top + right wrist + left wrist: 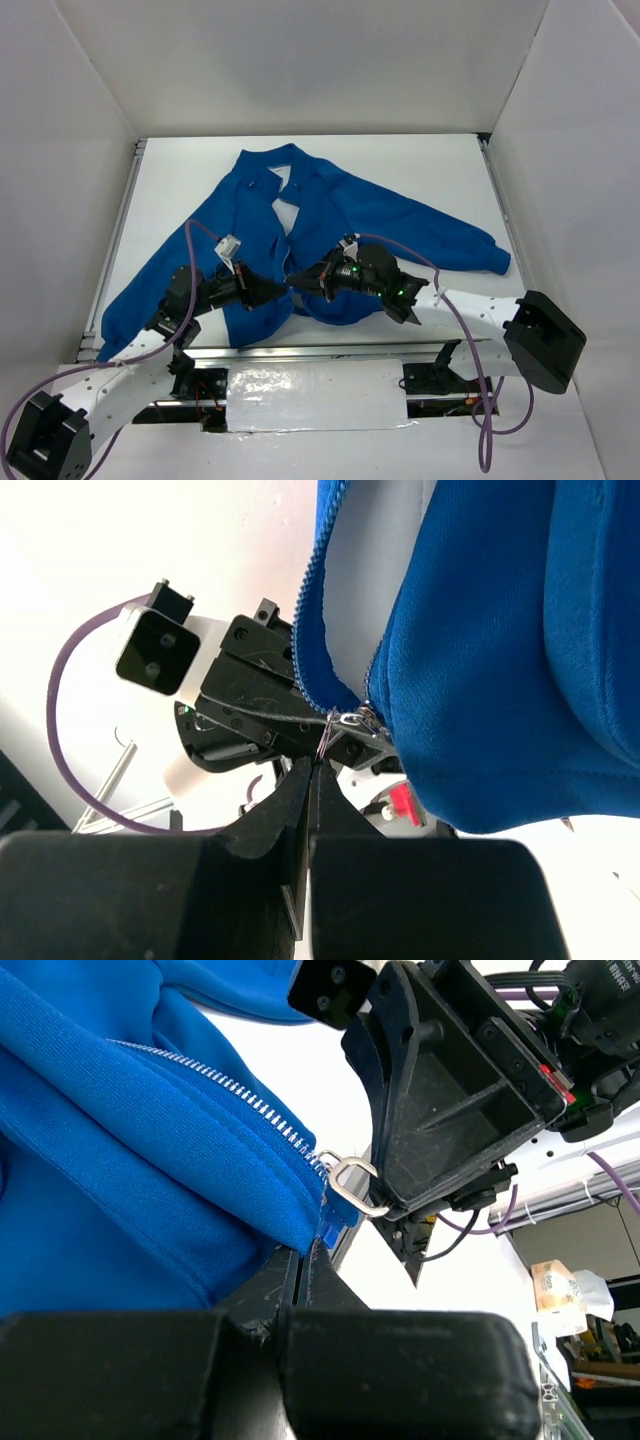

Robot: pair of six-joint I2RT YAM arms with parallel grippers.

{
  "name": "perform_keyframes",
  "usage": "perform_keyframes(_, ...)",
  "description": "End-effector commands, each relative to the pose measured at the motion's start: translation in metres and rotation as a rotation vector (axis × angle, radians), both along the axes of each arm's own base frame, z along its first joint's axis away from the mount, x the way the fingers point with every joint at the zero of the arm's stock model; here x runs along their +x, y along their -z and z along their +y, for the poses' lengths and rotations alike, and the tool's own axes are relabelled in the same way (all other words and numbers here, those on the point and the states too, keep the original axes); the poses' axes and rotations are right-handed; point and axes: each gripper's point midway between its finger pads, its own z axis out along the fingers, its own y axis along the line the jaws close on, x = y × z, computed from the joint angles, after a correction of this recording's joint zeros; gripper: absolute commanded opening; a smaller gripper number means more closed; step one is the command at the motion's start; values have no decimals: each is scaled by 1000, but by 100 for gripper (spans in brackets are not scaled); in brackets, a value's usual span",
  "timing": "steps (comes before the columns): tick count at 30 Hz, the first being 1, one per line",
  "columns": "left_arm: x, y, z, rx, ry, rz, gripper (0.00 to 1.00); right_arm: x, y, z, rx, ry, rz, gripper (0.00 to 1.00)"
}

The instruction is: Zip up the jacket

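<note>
Though blurred, jacket (380, 212) hem seemingly in left pincer (300, 1253).

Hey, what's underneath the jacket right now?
The white table shows around the jacket, which lies spread on it. Anything beneath the fabric is covered and cannot be seen.

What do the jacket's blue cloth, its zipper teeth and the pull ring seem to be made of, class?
Jacket: soft knit or fleece-like fabric, matte; it drapes and folds, and shows a fine weave up close.
Zipper teeth: probably metal, silvery and glinting.
Pull ring: bent metal wire, shiny; likely steel, though the look cannot settle that.
</note>
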Motion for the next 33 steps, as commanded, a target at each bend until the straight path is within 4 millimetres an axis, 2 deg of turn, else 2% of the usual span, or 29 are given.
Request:
perform_keyframes(1,-14,10,-6,19,92,36,0,33,-48,-4,129,104,-143,0)
perform_keyframes(5,-17,17,-10,25,105,52,0,57,-49,-7,143,128,-151,0)
perform_keyframes(6,-17,17,-10,26,102,54,0,66,-52,-8,141,142,-157,0)
perform_keyframes(9,-19,25,-10,47,99,68,0,75,-65,-8,153,149,-177,0)
perform_keyframes(15,-20,34,-7,95,78,79,0,70,-98,-10,213,133,-223,0)
perform_keyframes(17,-21,36,-6,103,71,85,0,71,-99,-13,200,147,-222,0)
perform_keyframes(22,-25,37,-8,98,80,90,0,106,-91,-22,143,231,-219,0)
perform_keyframes(23,-26,36,-8,94,83,89,0,122,-90,-25,134,254,-223,0)
perform_keyframes(26,-30,37,-8,96,85,95,0,153,-88,-29,98,298,-216,0)
perform_keyframes(29,-35,40,-7,104,86,100,0,175,-92,-35,84,337,-212,0)
perform_keyframes(33,-38,46,-5,124,83,116,0,186,-101,-39,85,358,-228,0)
